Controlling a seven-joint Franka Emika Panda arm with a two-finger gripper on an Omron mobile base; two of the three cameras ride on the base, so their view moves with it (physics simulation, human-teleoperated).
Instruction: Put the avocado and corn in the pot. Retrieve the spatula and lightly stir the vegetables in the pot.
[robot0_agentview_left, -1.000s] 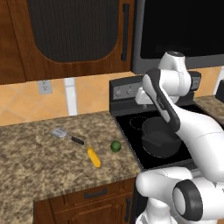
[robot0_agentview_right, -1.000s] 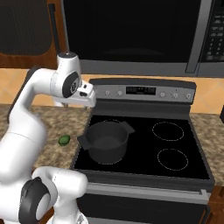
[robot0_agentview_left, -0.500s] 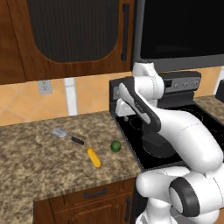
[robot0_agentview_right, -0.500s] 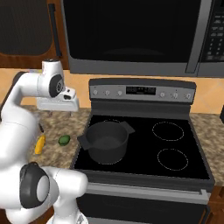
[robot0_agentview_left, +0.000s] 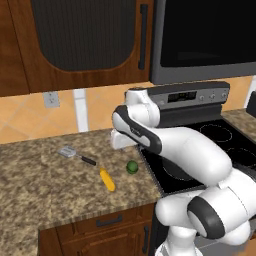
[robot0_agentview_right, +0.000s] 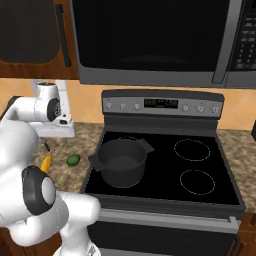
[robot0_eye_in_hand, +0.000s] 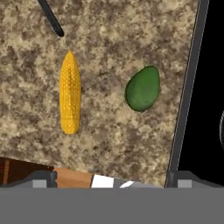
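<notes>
The avocado (robot0_eye_in_hand: 142, 89) lies on the speckled granite desk (robot0_agentview_left: 40, 185), close to the edge of the black stove (robot0_agentview_right: 165, 170) and well apart from the pot (robot0_agentview_right: 121, 161). In the hand view we see it beside the corn (robot0_eye_in_hand: 70, 98), the two apart with bare granite between them, and the avocado nearer the stove's rim. The corn lies flat with its length roughly parallel to that rim. In the left base view we see the avocado (robot0_agentview_left: 132, 166) to the right of the corn (robot0_agentview_left: 107, 180), and the spatula (robot0_agentview_left: 76, 155) farther back on the desk, its slotted silvery head pointing away from the stove and its thin black handle angled toward the corn. The tip of that handle shows at the top of the hand view, near the corn's pointed end but not touching it.

The pot stands upright on the stove's front left burner, and we see nothing in it.

Our end effector (robot0_eye_in_hand: 109, 177) hangs above the desk, looking down on the avocado and corn, its jaws spread wide and holding nothing. The two dark fingertips (robot0_eye_in_hand: 41, 178) sit far apart at the bottom of the hand view.
</notes>
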